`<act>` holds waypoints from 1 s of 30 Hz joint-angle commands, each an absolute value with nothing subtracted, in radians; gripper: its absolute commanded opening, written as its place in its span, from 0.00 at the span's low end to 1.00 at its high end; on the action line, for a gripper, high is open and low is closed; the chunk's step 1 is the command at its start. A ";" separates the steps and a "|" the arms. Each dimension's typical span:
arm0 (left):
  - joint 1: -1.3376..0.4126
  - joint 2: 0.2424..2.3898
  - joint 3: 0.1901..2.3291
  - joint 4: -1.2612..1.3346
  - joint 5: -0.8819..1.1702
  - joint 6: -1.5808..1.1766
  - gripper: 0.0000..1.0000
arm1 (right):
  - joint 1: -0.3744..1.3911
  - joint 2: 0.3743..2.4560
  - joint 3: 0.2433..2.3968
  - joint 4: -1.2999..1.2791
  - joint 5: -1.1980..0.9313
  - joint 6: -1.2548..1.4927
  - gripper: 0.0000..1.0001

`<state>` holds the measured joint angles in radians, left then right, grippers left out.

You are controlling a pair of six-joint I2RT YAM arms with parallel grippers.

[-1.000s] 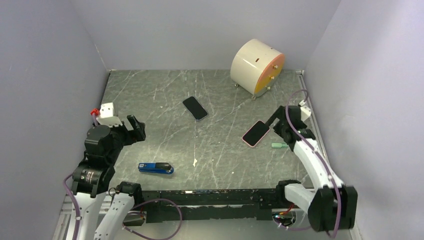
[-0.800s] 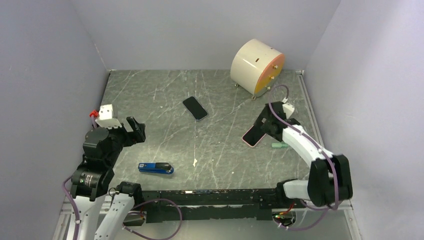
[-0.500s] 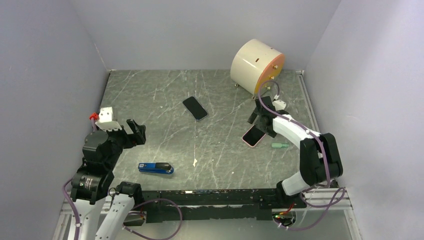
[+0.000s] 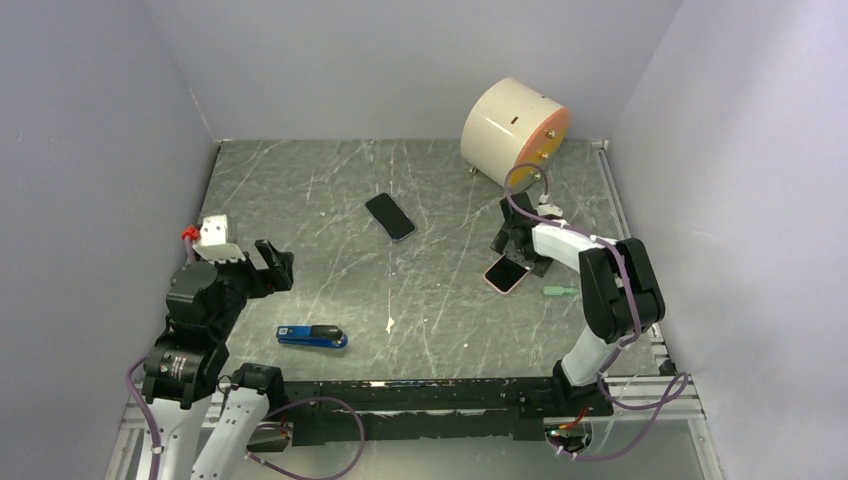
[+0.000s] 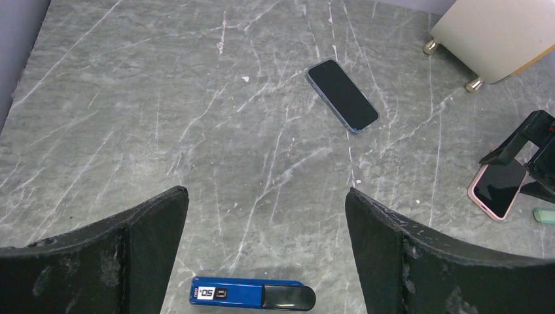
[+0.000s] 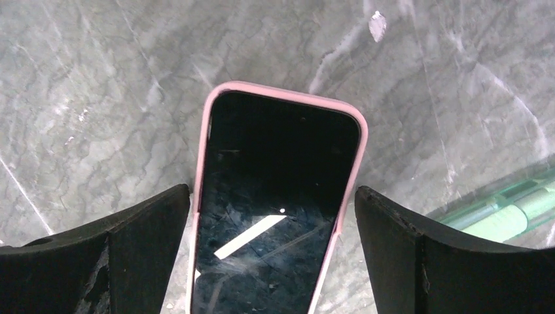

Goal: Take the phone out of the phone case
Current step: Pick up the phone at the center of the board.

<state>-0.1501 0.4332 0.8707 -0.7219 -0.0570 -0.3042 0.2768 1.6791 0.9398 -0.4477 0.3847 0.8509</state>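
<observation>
Looking from above, you see the phone [image 4: 507, 273] lying screen up in its pink case [image 4: 488, 282] on the table [image 4: 300, 190], right of centre. The right gripper [image 4: 516, 250] is over its far end and hides that end from this view.

Your right wrist view fills in what the top view cannot. The right gripper's jaws are spread wide, with one finger [image 6: 131, 248] just beside each long edge of the case [image 6: 199, 170]. You cannot tell whether either finger touches it. The phone [image 6: 278, 196] sits fully inside the case, the pink rim unbroken around its rounded end. A green object [image 6: 517, 216] lies on the table just off to one side.

Your left wrist view gives the wider layout. The left gripper [image 5: 265, 255] is spread and empty above bare table. A blue tool [image 5: 252, 296] lies between its fingers in the picture, nearer the arm bases. A second phone [image 5: 343, 95] lies face up well beyond it. The cased phone [image 5: 499, 190] shows far to the right under the right gripper [image 5: 523, 163].

Only the top view shows the whole cream drum [image 4: 512, 132], tipped on its side at the back right, and the left gripper [image 4: 272, 262] at the left side of the table.
</observation>
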 commanded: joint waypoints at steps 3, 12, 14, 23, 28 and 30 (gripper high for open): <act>-0.146 0.432 0.867 -0.682 -0.030 -0.293 0.94 | 0.281 1.745 0.963 -0.432 0.323 0.827 0.99; -0.146 0.485 0.878 -0.671 0.072 -0.323 0.94 | 0.356 1.708 0.939 -0.404 0.313 0.775 0.88; -0.146 0.510 0.892 -0.685 0.105 -0.341 0.94 | 0.372 1.684 0.924 -0.370 0.298 0.743 0.80; -0.146 0.598 0.831 -0.530 0.378 -0.468 0.94 | 0.444 1.564 0.823 -0.110 0.183 0.630 0.51; -0.146 0.686 0.754 -0.361 0.476 -0.560 0.94 | 0.494 1.536 0.816 -0.034 0.117 0.587 0.47; -0.148 0.733 0.732 -0.299 0.519 -0.596 0.94 | 0.520 1.513 0.794 0.037 0.085 0.578 0.46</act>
